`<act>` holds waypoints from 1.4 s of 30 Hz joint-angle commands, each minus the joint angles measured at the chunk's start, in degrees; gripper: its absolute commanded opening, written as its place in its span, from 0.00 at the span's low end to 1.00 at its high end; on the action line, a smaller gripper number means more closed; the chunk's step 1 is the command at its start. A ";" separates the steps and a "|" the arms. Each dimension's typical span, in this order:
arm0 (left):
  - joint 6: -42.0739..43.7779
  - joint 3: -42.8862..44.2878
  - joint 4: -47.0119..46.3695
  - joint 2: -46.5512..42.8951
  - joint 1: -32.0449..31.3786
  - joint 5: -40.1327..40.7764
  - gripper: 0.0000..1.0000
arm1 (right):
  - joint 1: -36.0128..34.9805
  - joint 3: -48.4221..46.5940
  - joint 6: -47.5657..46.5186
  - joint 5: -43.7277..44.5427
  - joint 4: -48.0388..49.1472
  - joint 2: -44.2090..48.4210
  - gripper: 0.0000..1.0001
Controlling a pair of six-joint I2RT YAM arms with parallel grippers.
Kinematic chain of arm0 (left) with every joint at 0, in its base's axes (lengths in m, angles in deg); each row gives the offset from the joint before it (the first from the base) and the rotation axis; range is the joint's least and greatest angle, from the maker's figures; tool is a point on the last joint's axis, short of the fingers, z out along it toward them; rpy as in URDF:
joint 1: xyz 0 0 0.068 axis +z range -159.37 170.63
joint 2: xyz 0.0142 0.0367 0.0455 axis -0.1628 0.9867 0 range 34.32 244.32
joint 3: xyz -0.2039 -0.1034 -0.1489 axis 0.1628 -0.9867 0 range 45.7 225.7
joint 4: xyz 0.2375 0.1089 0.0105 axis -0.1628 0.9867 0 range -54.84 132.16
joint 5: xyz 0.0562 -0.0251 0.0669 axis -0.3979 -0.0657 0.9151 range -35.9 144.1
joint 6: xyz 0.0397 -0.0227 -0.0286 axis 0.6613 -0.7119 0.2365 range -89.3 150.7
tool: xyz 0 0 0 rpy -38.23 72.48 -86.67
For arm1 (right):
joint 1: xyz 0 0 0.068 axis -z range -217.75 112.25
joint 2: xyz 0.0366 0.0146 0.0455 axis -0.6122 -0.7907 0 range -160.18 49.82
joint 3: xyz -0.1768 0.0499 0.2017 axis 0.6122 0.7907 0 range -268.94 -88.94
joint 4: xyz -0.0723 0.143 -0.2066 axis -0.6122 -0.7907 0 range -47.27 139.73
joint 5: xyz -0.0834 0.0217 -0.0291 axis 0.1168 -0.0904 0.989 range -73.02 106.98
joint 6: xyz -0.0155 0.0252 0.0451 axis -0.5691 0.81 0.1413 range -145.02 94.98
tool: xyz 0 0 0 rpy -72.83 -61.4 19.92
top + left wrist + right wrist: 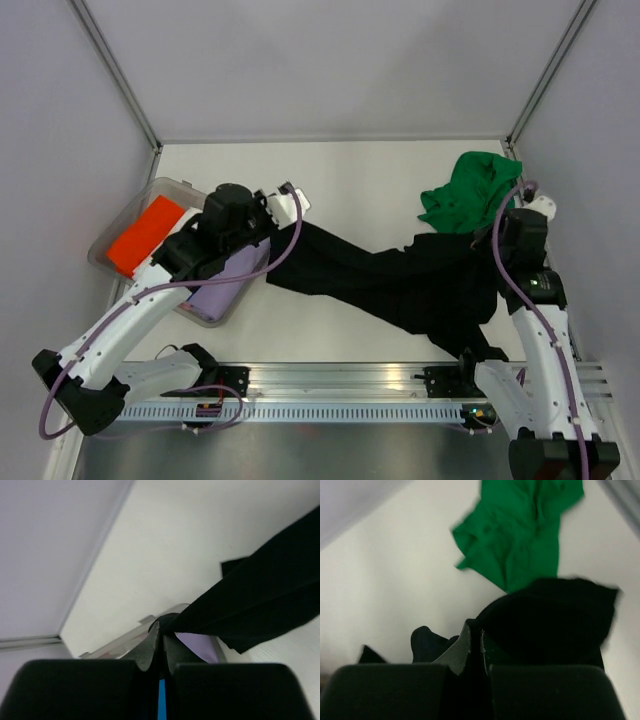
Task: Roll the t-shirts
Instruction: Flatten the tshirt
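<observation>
The black t-shirt [400, 275] hangs stretched between my two grippers across the middle of the table. My left gripper [283, 218] is shut on its left end, seen in the left wrist view [162, 630] with the black cloth [260, 595] pulled taut to the right. My right gripper [505, 222] is shut on its right end, seen in the right wrist view [476, 632] with black cloth [555, 620] bunched over the fingers. The bright green t-shirt [470, 192] lies crumpled at the far right, also seen in the right wrist view [520, 530].
A clear plastic tub [140, 205] at the left holds an orange shirt [145, 235] and a lilac shirt [225, 285]; it lies under my left arm. Grey walls close the table at the back and both sides. A metal rail [340, 385] runs along the near edge.
</observation>
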 commanded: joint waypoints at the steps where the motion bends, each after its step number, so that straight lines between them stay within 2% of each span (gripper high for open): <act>1: -3.14 -5.41 1.59 0.96 -0.08 -9.62 0.02 | 0.05 9.57 2.64 3.71 6.18 -2.99 0.01; 5: -5.86 -7.79 1.41 7.01 -1.40 -13.14 0.02 | 0.05 16.08 4.05 6.02 15.33 -14.93 0.00; 7: -6.66 -7.96 1.32 9.40 -1.58 -13.75 0.02 | 0.05 15.84 3.87 5.85 19.29 -25.12 0.00; 12: -6.31 -8.58 -2.27 13.62 -1.75 -13.23 0.02 | 0.13 7.76 1.50 5.23 22.73 -48.82 0.00; 16: -5.69 -7.18 -4.74 16.52 -1.84 -12.62 0.02 | 0.13 -0.67 0.71 5.14 22.64 -60.38 0.00; 19: -5.69 -5.77 -7.28 20.29 -1.75 -11.04 0.02 | 0.13 -9.37 0.44 5.67 21.15 -68.46 0.00; 22: -6.22 -2.88 -10.09 26.25 -1.84 -8.24 0.02 | 0.83 -22.10 0.62 3.75 17.03 -78.04 0.00; 23: -6.39 -0.52 -10.62 27.93 -1.84 -7.52 0.02 | 1.18 -29.53 0.62 3.91 15.80 -82.59 0.00; 25: -6.74 2.21 -12.11 31.71 -1.75 -5.59 0.02 | 1.28 -37.65 0.80 5.05 12.19 -87.09 0.00; 28: -6.84 7.32 -14.92 38.48 -1.75 -2.43 0.02 | 1.45 -57.57 0.53 6.20 8.67 -95.71 0.00; 29: -6.84 9.59 -15.46 41.11 -1.75 -1.29 0.02 | 1.54 -61.04 -0.34 6.46 6.66 -99.12 0.00; 31: -6.83 11.36 -15.99 42.80 -1.58 -0.58 0.02 | 1.54 -67.80 -1.83 6.46 5.15 -101.00 0.00; 33: -7.18 13.21 -15.99 43.68 -1.49 0.12 0.02 | 1.54 -67.06 -4.81 5.67 7.67 -98.21 0.00; 37: -7.97 13.48 -16.08 40.53 -0.96 0.48 0.02 | 1.45 -52.77 -8.34 1.90 17.88 -84.25 0.00; 38: -8.06 13.39 -16.08 39.65 -0.88 0.74 0.02 | 1.45 -50.72 -8.61 0.85 19.29 -78.21 0.00; 42: -6.67 13.22 -15.82 33.76 -0.44 4.24 0.02 | 1.54 -43.15 -8.96 -4.25 22.90 -63.68 0.00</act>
